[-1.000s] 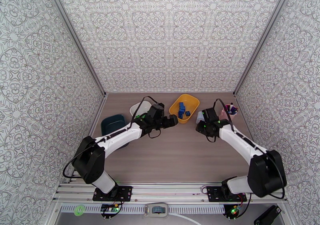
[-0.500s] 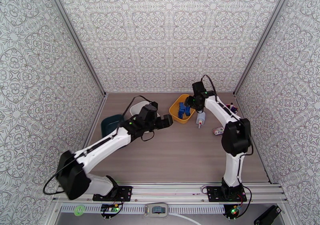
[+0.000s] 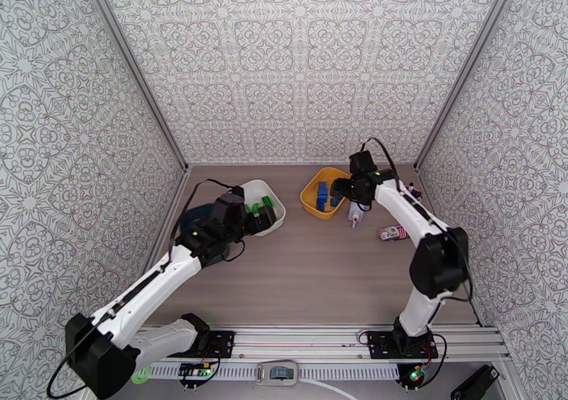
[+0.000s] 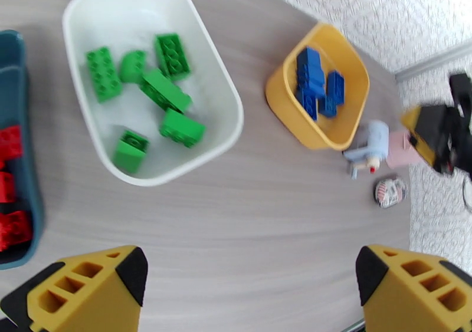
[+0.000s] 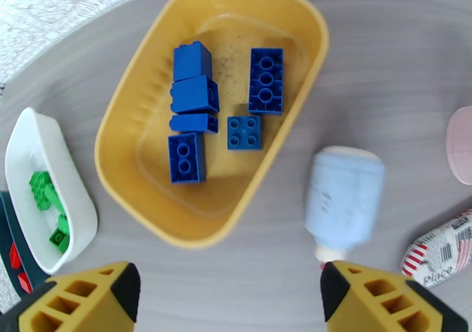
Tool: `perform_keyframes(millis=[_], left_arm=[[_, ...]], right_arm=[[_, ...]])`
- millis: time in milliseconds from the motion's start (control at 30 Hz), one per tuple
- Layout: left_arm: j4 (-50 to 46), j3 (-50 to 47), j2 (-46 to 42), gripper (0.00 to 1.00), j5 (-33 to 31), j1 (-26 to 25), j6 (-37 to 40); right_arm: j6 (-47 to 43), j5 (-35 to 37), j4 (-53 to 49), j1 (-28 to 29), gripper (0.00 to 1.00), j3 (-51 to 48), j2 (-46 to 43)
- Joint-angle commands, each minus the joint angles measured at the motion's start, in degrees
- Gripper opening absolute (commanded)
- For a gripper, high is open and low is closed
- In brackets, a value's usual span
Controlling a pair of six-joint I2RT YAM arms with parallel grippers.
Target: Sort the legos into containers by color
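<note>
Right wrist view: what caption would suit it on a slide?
Open right gripper looking down on the yellow tray of blue legos, a pale bottle lying beside it.

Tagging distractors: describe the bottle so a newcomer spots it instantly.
Find the yellow tray of blue bricks at the table's back. Beside its right wall a small pale bottle lies on its side. Unlike the striped tube nearby, it is plain.

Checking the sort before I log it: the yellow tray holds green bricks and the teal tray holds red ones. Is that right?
No. The right wrist view shows the yellow tray holds blue bricks, not green; the teal tray does hold red bricks.
</note>
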Motion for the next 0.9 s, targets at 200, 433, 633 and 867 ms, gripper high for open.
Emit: perform_keyframes(millis=[200,433,633,867], left_arm=[[-4.2,2.2,-7.6,0.99,-5.8,5.2,9.0],[-2.6,3.6,-10.1,0.99,-3.7,12.7,16.4],[23.5,-14.1,-19.4,0.99,-13.2,14.3,18.7],[44.7,-31.0,-20.0,0.99,-27.3,16.9,29.5]], right_arm=[[-4.7,7.1,5.6,-0.4,0.87,-13.6,-17.2],[-6.4,13.8,15.0,-0.5,0.99,-25.8,-33.5],[-12.1,14.1,38.9,-0.6,0.99,-45.7,-47.0],[-17.1,27.6,48.4,-3.5,0.99,-53.0,-41.1]])
